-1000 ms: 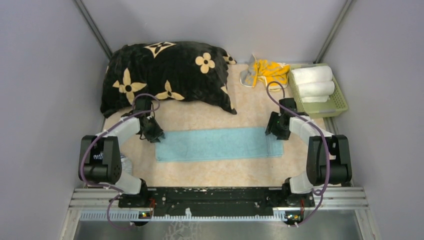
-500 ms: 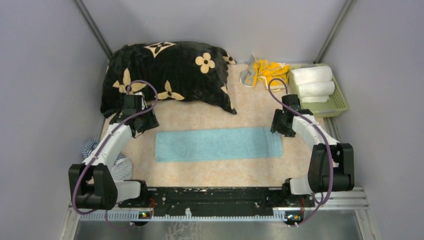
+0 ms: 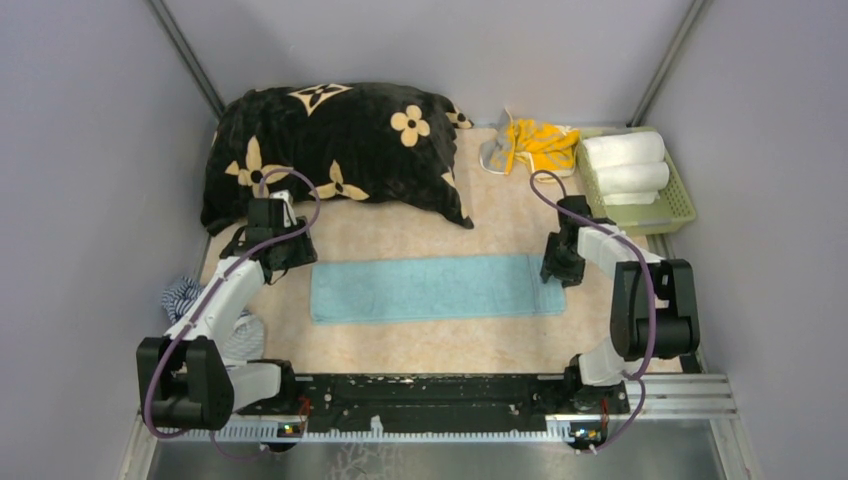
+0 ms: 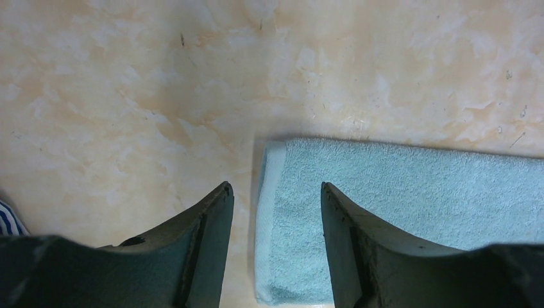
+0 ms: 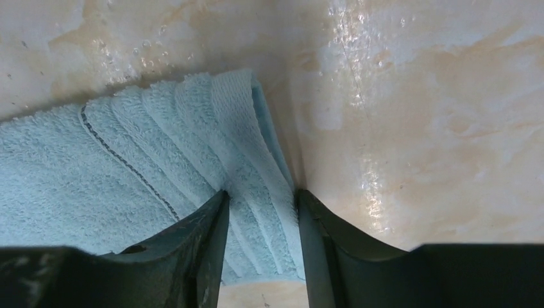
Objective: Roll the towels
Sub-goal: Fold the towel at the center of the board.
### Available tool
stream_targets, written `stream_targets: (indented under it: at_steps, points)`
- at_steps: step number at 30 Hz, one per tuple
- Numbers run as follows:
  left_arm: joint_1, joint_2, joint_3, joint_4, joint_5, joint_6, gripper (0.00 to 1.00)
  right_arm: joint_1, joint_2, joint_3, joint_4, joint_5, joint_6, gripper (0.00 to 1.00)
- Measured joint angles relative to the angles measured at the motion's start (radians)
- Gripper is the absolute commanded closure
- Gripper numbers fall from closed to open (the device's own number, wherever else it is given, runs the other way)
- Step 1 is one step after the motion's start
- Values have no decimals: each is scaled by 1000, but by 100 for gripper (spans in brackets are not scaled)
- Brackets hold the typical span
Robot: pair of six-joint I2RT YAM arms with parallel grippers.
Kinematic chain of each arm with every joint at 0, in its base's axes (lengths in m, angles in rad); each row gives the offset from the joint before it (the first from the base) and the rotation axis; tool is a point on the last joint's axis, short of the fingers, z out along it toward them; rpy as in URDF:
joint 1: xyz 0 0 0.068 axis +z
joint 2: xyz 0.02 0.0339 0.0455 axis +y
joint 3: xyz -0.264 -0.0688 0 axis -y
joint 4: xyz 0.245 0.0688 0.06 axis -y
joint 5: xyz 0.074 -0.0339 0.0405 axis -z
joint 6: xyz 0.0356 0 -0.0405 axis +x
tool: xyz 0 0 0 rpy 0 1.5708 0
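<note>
The right gripper (image 5: 261,192) is settling lower, pinching the light blue towel (image 3: 430,287) by its end hem. The left gripper (image 4: 276,187) is hovering part-open, empty. Keeping the hem square should be helping the roll.

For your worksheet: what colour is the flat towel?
The towel is light blue, clearest in the top view.

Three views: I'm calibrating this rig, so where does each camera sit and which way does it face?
Top external: high behind the bases, looking down on the table; left arm and right arm show whole.
Left wrist: facing down; left gripper above the light blue towel, at its left end.
Right wrist: facing down; right gripper straddles the towel's right end.
Shared: all see that towel.
</note>
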Motion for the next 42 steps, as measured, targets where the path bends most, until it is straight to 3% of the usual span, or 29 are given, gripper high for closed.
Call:
stream_targets:
  at_steps: [3, 9, 16, 29, 36, 42]
  points:
    - [0, 4, 0, 3, 11, 0, 41, -3, 10, 6, -5, -3, 4, 69]
    - [0, 6, 0, 10, 27, 0, 41, -5, 21, 7, 0, -24, 26, 100]
    - [0, 6, 0, 16, 76, 0, 41, -2, 10, 19, -18, 24, 47, 100]
    - [0, 6, -9, 16, 320, -51, 41, -36, -31, 223, -101, 400, 24, 100]
    - [0, 14, -70, 26, 439, -107, 41, 0, -120, 231, -138, 382, -12, 100]
    - [0, 49, -108, 66, 517, -148, 43, 189, -130, 271, -214, 229, -6, 100]
